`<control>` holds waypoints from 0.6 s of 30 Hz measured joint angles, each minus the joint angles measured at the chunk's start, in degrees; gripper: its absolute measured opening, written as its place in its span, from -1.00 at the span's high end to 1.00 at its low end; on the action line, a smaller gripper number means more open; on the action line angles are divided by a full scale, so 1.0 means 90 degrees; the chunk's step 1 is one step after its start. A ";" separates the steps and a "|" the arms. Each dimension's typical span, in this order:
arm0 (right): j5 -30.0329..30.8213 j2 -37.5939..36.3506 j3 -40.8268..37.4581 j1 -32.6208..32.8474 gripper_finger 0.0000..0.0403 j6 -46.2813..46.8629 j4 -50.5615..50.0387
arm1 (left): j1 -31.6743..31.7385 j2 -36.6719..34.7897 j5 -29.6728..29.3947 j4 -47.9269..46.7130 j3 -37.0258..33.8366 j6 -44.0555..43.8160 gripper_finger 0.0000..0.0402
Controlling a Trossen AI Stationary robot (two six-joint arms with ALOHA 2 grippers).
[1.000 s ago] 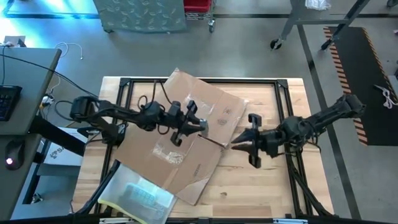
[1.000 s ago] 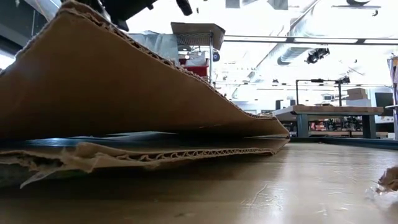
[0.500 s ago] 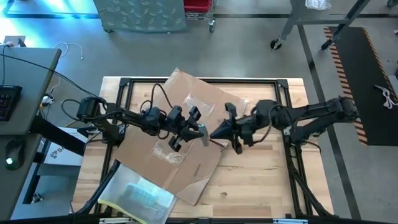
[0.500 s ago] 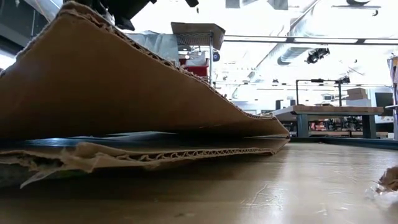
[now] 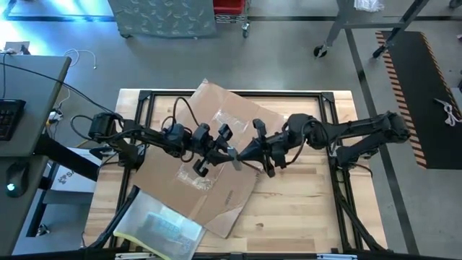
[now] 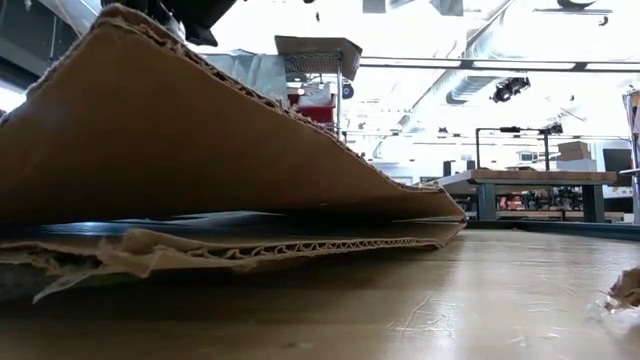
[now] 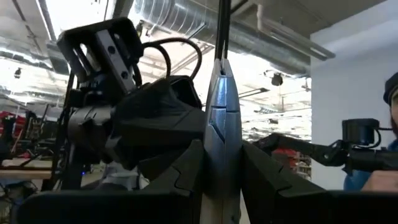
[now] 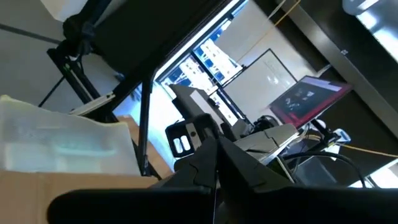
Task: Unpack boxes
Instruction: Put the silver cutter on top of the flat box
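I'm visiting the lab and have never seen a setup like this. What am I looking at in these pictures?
These are two robot arms at a wooden table, each ending in a two-finger gripper. One picture looks straight down from above, one looks level across the tabletop, and two come from cameras on the arms' wrists.

A flattened brown cardboard carton lies on the table with crinkly clear film on it. A clear sleeve with a yellow edge sits at the near left corner.

The left gripper pinches a silvery utility knife above the carton. The right gripper is shut, its tip right at that knife; whether it grips it cannot be told.
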 joint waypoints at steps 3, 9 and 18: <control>0.0023 -0.0042 0.0000 -0.0031 1.00 0.0023 0.0072 | -0.0005 -0.0002 -0.0006 -0.0004 0.0005 0.0000 0.70; 0.0002 -0.0039 0.0000 -0.0075 1.00 0.0010 -0.0129 | -0.0002 -0.0002 0.0039 -0.0030 0.0005 0.0010 0.70; -0.0106 0.0063 0.0004 -0.0134 1.00 0.0141 -0.0293 | -0.0006 0.0000 0.0088 0.0000 -0.0004 0.0086 0.70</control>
